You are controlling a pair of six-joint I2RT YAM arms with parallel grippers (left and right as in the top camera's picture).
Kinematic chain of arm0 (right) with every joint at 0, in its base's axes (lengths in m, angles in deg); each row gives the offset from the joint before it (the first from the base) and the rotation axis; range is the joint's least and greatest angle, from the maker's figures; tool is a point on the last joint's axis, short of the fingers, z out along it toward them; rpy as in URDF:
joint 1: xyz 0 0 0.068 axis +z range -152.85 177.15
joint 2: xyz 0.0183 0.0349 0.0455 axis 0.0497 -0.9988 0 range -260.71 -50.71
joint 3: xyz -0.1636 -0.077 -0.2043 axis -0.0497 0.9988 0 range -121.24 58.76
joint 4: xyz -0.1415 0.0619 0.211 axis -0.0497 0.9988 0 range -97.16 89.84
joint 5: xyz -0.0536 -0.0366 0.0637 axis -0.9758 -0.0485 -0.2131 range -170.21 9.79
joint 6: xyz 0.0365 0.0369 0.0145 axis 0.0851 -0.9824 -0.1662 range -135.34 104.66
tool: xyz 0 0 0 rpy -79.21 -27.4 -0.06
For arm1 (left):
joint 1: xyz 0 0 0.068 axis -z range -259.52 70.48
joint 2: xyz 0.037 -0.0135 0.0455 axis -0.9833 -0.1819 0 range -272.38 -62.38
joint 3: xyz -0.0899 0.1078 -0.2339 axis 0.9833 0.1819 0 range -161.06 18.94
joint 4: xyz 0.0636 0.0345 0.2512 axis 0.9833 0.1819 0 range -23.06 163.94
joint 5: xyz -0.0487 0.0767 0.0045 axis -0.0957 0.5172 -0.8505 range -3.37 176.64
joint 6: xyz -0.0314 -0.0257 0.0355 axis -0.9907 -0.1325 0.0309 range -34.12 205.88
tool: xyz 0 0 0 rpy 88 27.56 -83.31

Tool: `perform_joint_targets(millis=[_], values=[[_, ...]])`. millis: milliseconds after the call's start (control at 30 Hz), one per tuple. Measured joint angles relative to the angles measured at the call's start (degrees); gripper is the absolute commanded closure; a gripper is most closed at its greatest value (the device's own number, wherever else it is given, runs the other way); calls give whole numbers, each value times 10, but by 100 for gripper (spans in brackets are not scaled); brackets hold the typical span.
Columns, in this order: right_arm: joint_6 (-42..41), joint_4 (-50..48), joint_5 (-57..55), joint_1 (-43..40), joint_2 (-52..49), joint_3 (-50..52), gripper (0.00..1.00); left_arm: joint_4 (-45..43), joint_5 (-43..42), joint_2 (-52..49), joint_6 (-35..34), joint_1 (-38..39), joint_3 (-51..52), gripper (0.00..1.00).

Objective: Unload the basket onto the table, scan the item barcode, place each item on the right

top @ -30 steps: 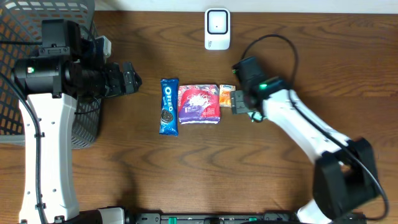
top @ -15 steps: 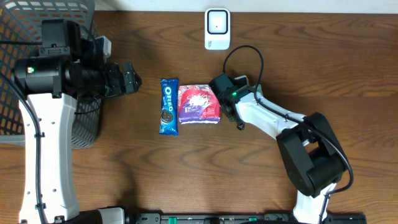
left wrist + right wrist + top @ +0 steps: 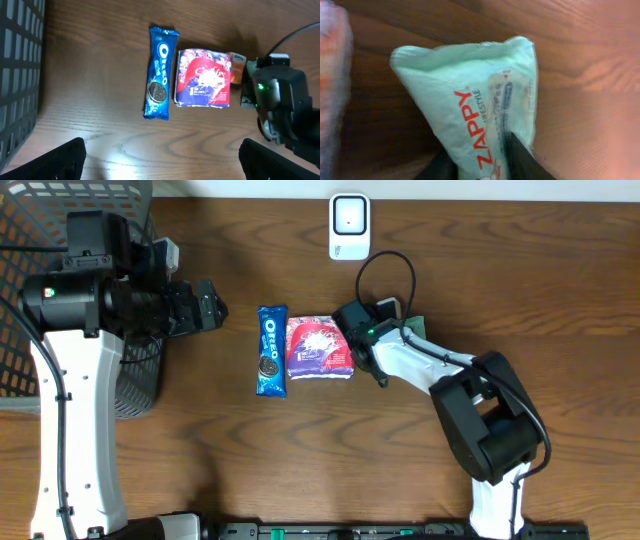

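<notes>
Mint-green ZAPPY packet (image 3: 470,100), crinkled, apparently pinched by right end effector (image 3: 480,159)

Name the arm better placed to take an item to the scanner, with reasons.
Right. The right gripper pinches the Zappy packet beside the red pack, near the scanner. The left gripper hangs open by the basket, holding nothing.

left arm (image 3: 75,395): white links, black joints | right arm (image 3: 420,361): black cable (image 3: 386,253) (green LED (image 3: 259,88))

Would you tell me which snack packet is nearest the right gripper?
The small Zappy packet, pinched in the right gripper; the red pack and blue Oreo pack lie farther off.
</notes>
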Motion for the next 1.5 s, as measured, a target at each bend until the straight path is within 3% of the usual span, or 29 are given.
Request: perform_joint_targets(millis=[233,467,700,933,1133,1300,1333,1433,1500], values=[[0,23,5,-4,0,-16,99,0,0,0,0,0,0,2],[0,122,95,-17,0,-84,99,0,0,0,0,0,0,2],[36,156,330,-63,26,-153,99,0,0,0,0,0,0,2],[73,159,605,-200,36,-153,99,0,0,0,0,0,0,2],[87,111,769,-308,36,-111,99,0,0,0,0,0,0,2],[81,35,861,-335,36,-23,99,0,0,0,0,0,0,2],[77,21,871,-336,36,-6,98,0,0,0,0,0,0,2],[51,-34,904,-340,36,43,78,0,0,0,0,0,0,2],[39,-47,912,-345,36,59,72,0,0,0,0,0,0,2]])
